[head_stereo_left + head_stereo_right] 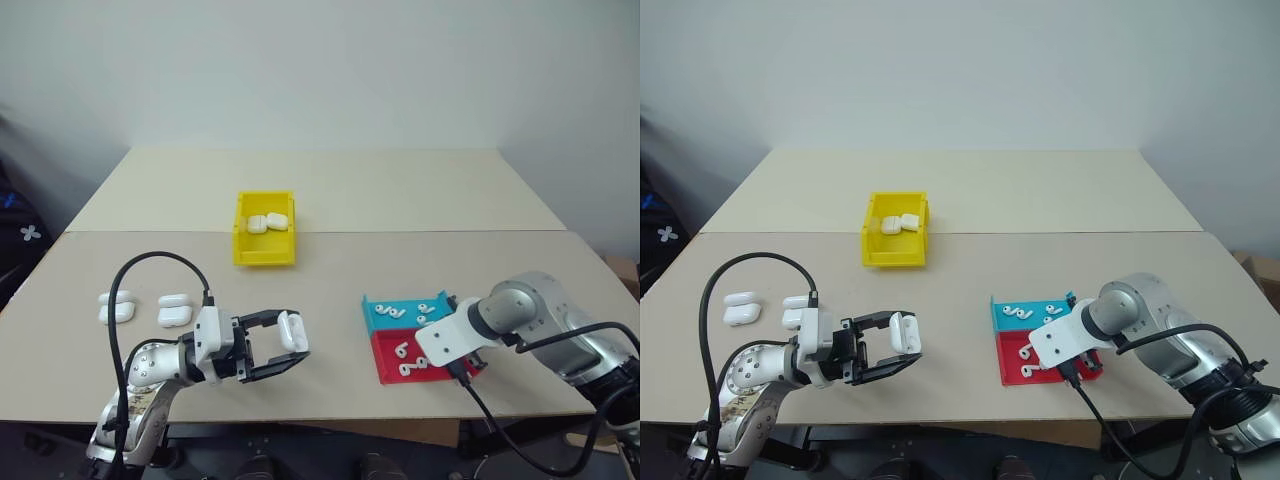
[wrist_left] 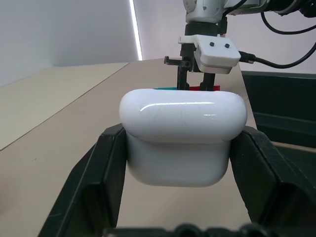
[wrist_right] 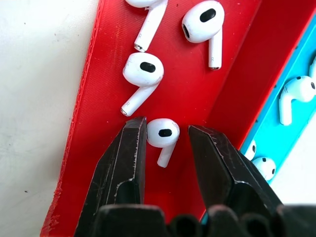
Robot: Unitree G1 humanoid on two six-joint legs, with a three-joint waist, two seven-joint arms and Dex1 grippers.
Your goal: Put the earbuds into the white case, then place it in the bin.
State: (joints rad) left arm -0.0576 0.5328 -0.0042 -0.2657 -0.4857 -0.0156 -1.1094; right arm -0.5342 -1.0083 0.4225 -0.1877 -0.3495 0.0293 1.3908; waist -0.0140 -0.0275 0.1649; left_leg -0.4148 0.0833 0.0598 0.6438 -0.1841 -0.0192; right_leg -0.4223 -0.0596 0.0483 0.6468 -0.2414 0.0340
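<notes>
Currently I see my left gripper (image 1: 290,345) clamped on a white case (image 1: 291,329) above the table (image 1: 400,200), my right gripper (image 3: 167,136) parted around an earbud (image 3: 162,133) in the red tray (image 3: 98,98), blue tray (image 1: 385,315) beside, and the yellow bin (image 1: 264,243) holding two cases.

The right gripper (image 3: 165,133) was hidden behind its own wrist in the head views, so its fingers (image 3: 126,148) showed only close up. There the red tray (image 3: 89,123) and the blue tray (image 3: 276,133) were cut by the picture's edge, as was the top earbud (image 3: 148,19). The white case (image 2: 182,136) in the left gripper (image 2: 182,163) covered part of the trays behind it. In the bin (image 1: 264,255), the cases (image 1: 266,222) were too small to count surely.
</notes>
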